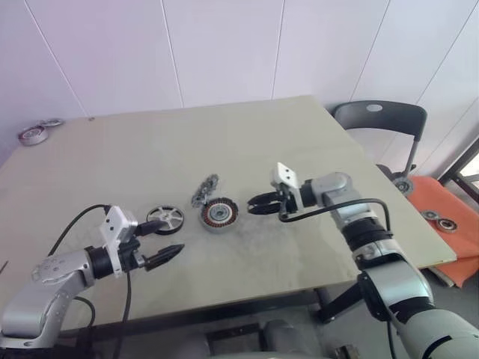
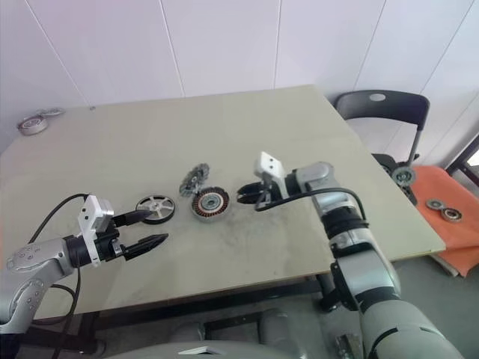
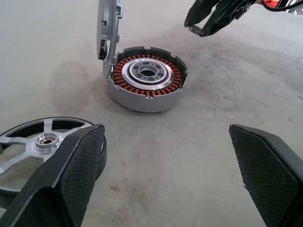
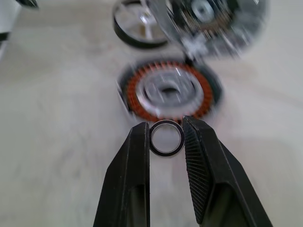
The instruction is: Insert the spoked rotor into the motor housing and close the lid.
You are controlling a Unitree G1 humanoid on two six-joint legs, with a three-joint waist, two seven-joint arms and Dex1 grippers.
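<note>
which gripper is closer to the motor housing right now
Right. The right gripper, pinching a small dark ring, hangs just beside the motor housing. The left gripper sits farther off, open, next to the spoked rotor.

Another motor housing lies at the surface's far left corner — well apart, a dark chair stands beside an orange mat.

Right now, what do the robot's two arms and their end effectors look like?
Both arms are silver-grey metal with black joints. A loose black cable loops along each forearm. Each wrist carries a white box. The left end effector and right end effector each have two black tapered fingers with cross-hatched inner pads.
</note>
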